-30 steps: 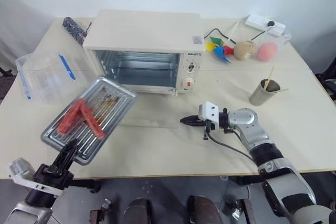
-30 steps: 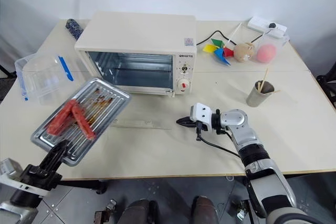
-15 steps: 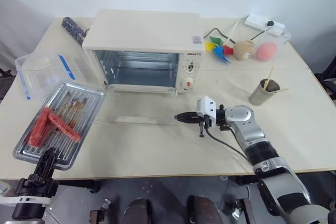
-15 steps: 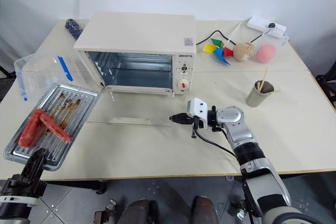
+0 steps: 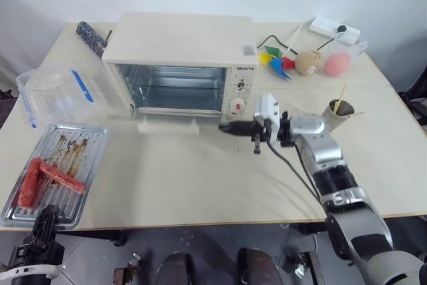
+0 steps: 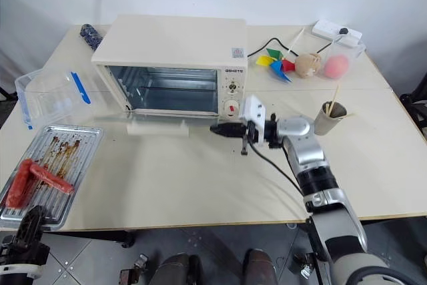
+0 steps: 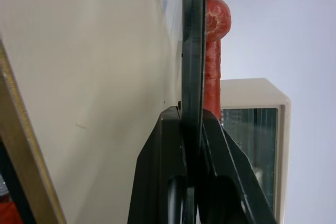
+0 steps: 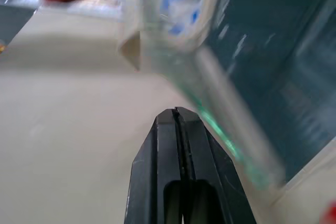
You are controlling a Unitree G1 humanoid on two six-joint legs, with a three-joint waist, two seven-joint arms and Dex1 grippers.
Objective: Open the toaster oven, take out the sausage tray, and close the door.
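The large cream-white boxy toaster oven (image 5: pixel 180 65) stands at the back middle of the beige table (image 5: pixel 200 178). Its top is plain and flat, and its inside is bare grey metal with ribbed side walls. On its right end is a narrow control panel with small knobs, and the lowest knob is white with a small red mark. The glass door (image 6: pixel 160 123) with cream frame is partly raised in front of the opening, tilted, and its wide cream-white bar handle (image 5: pixel 168 125) is at the free edge, in front of the oven's lower rim.

The right gripper (image 5: pixel 225 127) is just in front of the control panel, beside the right end of the door, pointing along the oven's front. Its two black fingers are pressed together with nothing between them. In the right wrist view the glass edge of the door is very close to the fingertips (image 8: pixel 176 116), but I cannot tell if they touch it.

The shallow rectangular silver metal tray (image 5: pixel 57 168) lies well to the left of the oven, at the near left corner of the table. It carries brown burnt stains and red sausages (image 5: pixel 47 175) that lie crossed. The left gripper (image 5: pixel 45 221) is clenched on the near rim of this tray.

A clear plastic container (image 5: pixel 53 91) with blue clips is just left of the oven.
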